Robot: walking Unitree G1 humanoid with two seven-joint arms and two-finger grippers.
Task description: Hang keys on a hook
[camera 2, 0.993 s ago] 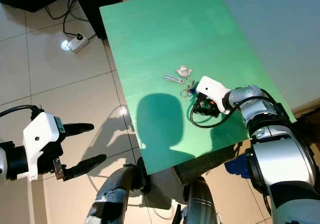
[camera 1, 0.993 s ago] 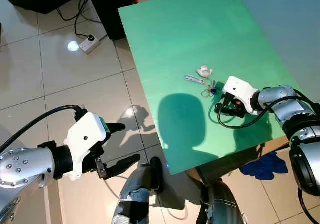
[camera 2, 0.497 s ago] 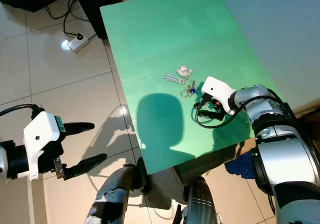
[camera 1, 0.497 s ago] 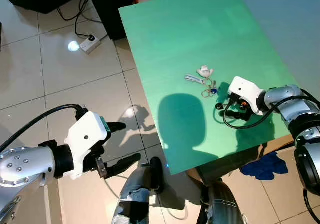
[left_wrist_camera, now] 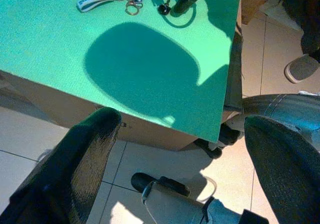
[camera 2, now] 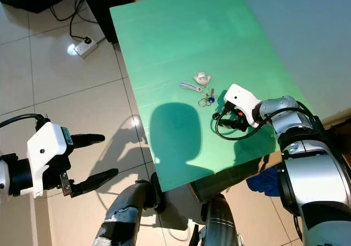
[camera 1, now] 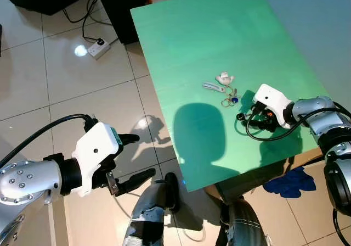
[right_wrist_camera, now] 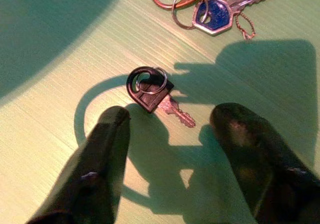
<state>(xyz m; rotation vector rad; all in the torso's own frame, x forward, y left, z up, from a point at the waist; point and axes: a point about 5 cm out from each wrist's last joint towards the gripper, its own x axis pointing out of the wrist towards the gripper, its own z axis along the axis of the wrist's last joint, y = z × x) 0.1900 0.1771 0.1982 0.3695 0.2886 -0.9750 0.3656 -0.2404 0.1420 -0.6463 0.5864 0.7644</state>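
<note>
Right wrist view: a black-headed key (right_wrist_camera: 151,92) on a ring is seen lying flat on the green counter (camera 1: 192,32), between the spread fingers of the right gripper (right_wrist_camera: 170,134), untouched. Head views add the key bunch (camera 1: 224,90) just beyond. Since earlier, the right gripper has been drawn back slightly. Left gripper (camera 1: 131,157) is held wide over the floor.

1. Green rectangular tabletop (camera 1: 219,48) with a finely ribbed surface; a large rounded shadow lies on its near part.
2. Glossy beige floor tiles (camera 1: 82,92) with dark grout lines; a bright spot of reflected light.
3. White power strip (camera 1: 97,49) on the floor, black cables running from it.
4. Dark furniture (camera 1: 118,7) beyond the table's far corner.
5. Crumpled blue cloth (camera 1: 290,181) on the floor beside the table's near corner.
</note>
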